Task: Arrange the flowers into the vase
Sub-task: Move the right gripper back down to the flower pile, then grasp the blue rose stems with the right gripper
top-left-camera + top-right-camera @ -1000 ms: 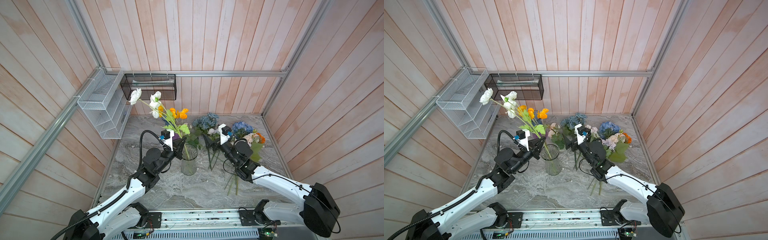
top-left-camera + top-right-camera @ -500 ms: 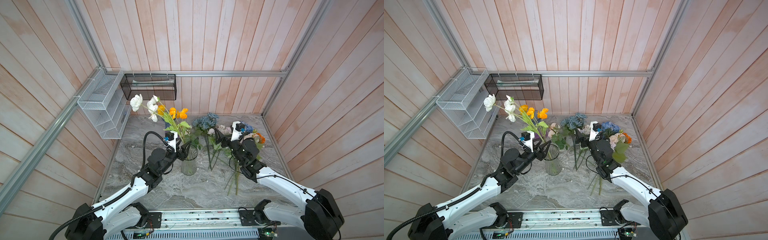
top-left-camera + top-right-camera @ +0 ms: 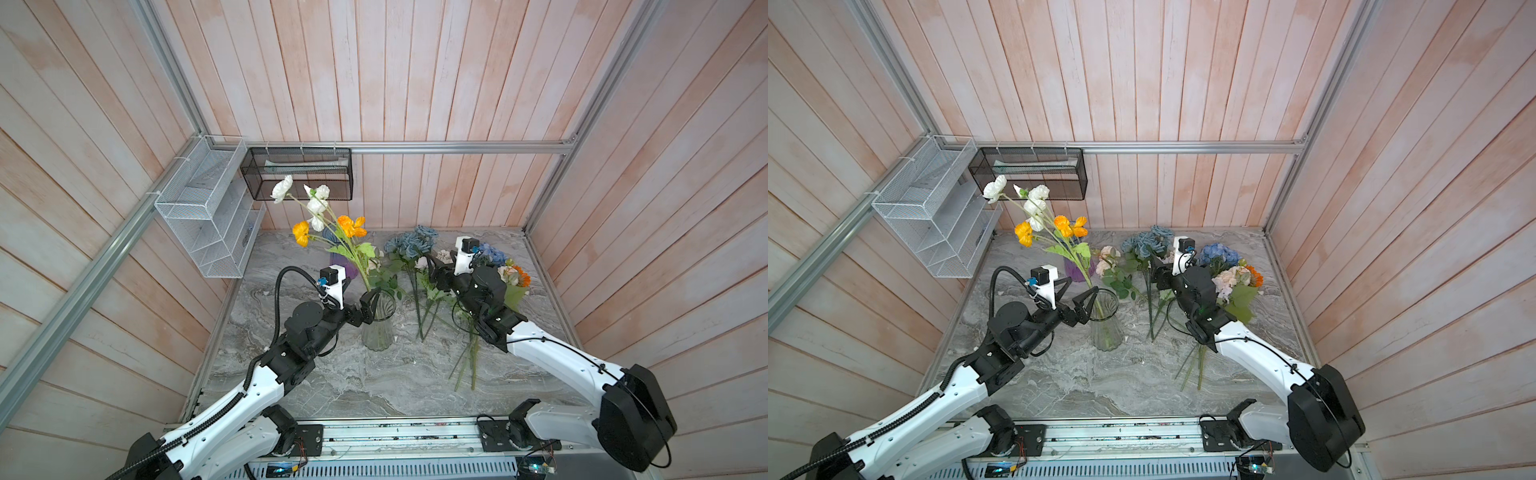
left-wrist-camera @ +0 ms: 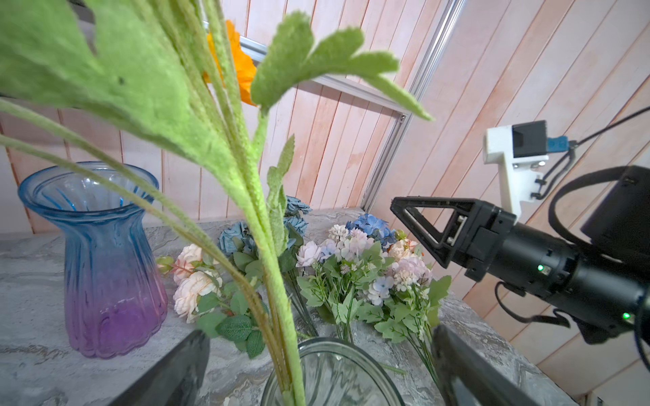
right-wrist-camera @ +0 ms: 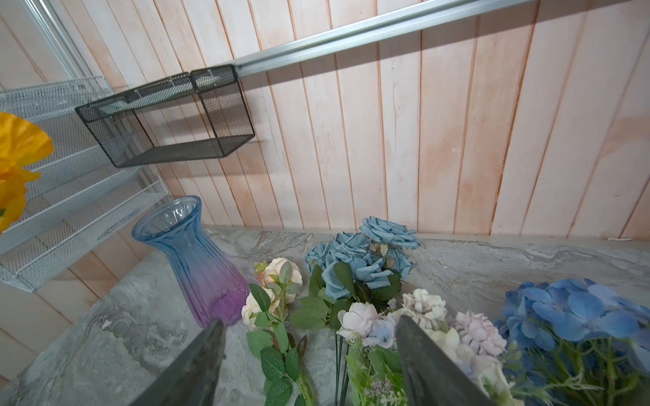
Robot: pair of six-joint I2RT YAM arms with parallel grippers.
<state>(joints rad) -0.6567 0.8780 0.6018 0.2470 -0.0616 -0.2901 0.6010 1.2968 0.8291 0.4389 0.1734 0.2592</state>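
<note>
A clear glass vase (image 3: 377,328) stands mid-table with the orange and white poppies (image 3: 345,226) upright in it, their stems leaning on its rim (image 4: 281,351). My left gripper (image 3: 1084,285) is open, one finger on each side of the stems, not touching them. More flowers lie to the right: dusty-blue roses (image 5: 362,253), peach roses (image 5: 278,277), a lilac-white spray (image 5: 387,316), blue hydrangea (image 5: 577,313) and an orange sunflower (image 3: 519,276). My right gripper (image 5: 311,325) hovers open above the spray's stems and the peach roses' leaves, holding nothing.
An empty blue-to-purple glass vase (image 5: 197,267) stands behind the clear one, near the back left. A white wire shelf (image 3: 203,224) and a black mesh basket (image 3: 297,174) hang on the walls above it. Long green stems (image 3: 469,365) trail toward the front edge.
My left gripper has opened and let go of the poppies, which now stand in the clear vase. My right arm has shifted right over the lying bunches.
</note>
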